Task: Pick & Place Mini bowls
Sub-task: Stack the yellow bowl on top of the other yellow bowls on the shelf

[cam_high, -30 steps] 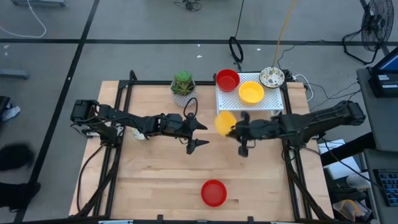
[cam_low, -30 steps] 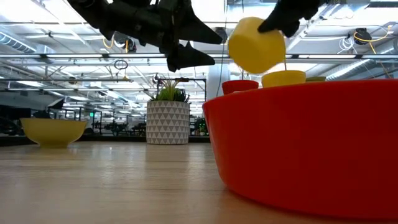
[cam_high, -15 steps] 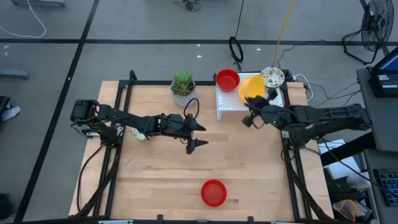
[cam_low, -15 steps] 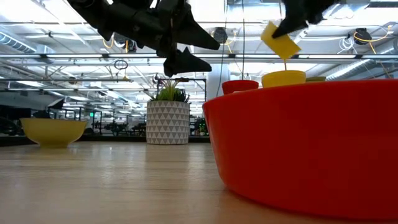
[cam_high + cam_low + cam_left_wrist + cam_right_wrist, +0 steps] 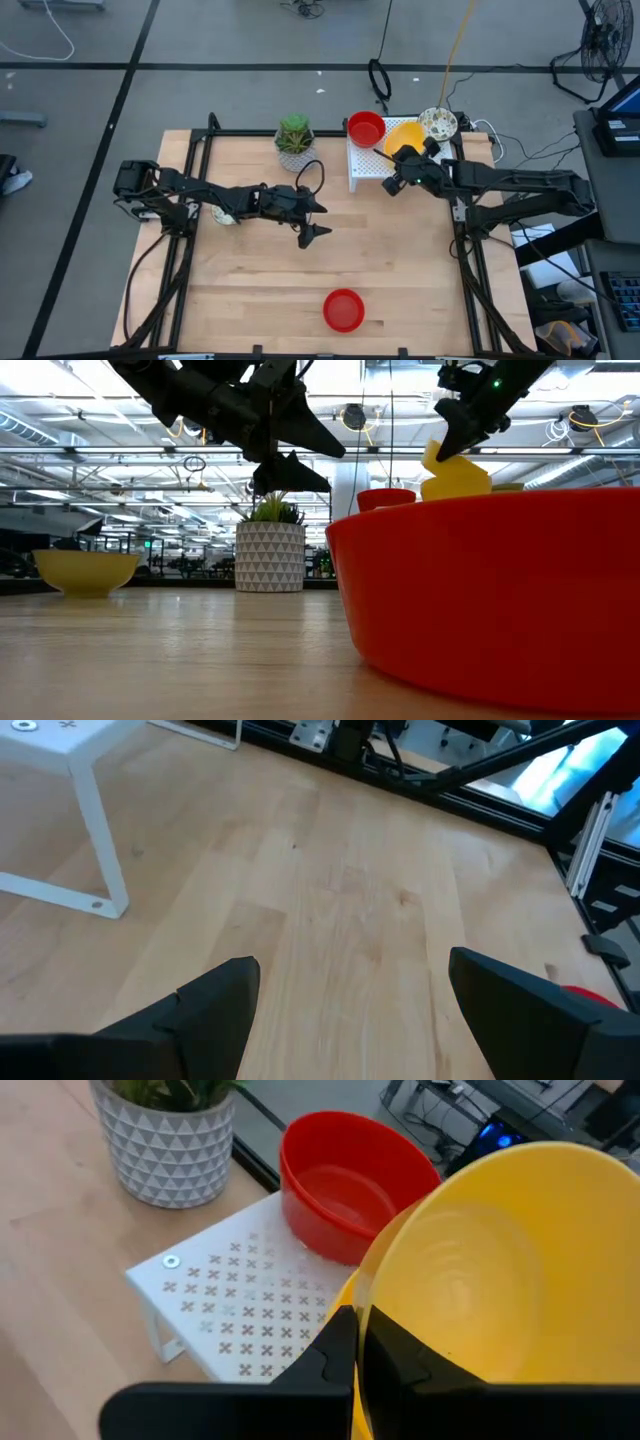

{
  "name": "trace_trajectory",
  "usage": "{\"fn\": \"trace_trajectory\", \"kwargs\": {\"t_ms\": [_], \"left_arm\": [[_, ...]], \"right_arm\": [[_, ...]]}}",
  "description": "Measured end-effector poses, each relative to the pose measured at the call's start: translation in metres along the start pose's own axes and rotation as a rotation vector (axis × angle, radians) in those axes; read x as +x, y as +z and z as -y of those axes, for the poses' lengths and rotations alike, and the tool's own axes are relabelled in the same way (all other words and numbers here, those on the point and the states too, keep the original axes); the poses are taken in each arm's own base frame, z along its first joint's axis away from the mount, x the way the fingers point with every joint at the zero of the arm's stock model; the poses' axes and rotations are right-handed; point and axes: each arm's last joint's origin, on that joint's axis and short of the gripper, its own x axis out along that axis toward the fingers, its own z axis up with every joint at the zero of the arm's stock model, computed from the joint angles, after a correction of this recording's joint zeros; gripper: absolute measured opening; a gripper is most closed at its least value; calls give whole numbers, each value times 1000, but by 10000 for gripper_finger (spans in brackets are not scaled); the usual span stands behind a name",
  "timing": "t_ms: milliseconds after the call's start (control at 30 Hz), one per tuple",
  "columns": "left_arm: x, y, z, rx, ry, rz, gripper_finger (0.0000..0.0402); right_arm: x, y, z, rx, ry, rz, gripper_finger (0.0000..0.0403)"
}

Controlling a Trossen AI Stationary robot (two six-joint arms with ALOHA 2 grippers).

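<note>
mini bowls: six show in the high view; one, yellow in the low view, stands alone on the table beneath the left arm.
table: pale wooden top (image 5: pixel 250 270) framed by dark rails; both arms reach over it from opposite sides.
left arm: stretched from the left edge toward the table's middle; left gripper (image 5: pixel 312 216) hangs above bare wood with its fingers spread wide, nothing between them; the left wrist view shows both dark fingers (image 5: pixel 215 1010) apart over the wood.
right arm: reaches from the right edge to the rack; right gripper (image 5: pixel 398 170) is clamped on the rim of a held yellow bowl (image 5: pixel 500 1260), one finger inside the rim and one outside.
white rack: perforated stand (image 5: pixel 366 160) at the table's far edge, right of the plant.
held yellow bowl, position: tilted, just above a second yellow bowl (image 5: pixel 405 136) that sits on the rack; whether the two touch cannot be told.
red bowl on rack: upright at the rack's left end (image 5: pixel 366 128), just beside the yellow ones.
red bowl on table: alone near the front edge (image 5: pixel 344 310), well apart from both grippers.
speckled bowl: at the rack's far right corner (image 5: pixel 437 123).
potted plant: patterned pale pot with green leaves (image 5: pixel 294 138), left of the rack.
</note>
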Motion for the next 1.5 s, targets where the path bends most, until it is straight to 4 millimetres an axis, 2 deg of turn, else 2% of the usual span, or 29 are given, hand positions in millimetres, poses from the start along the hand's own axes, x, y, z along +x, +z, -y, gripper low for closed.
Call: {"fn": "trace_trajectory", "kwargs": {"t_ms": [233, 833, 1167, 1500], "left_arm": [[0, 0, 0, 0, 0, -1, 328], [0, 0, 0, 2, 1, -2, 328], [0, 0, 0, 2, 1, -2, 328], [0, -2, -1, 0, 5, -17, 328]], "right_arm": [[7, -1, 0, -4, -20, -21, 0], [7, -2, 0, -18, -22, -37, 4], [7, -3, 0, -29, -24, -41, 46], [4, 2, 1, -110, -16, 4, 115]]}}
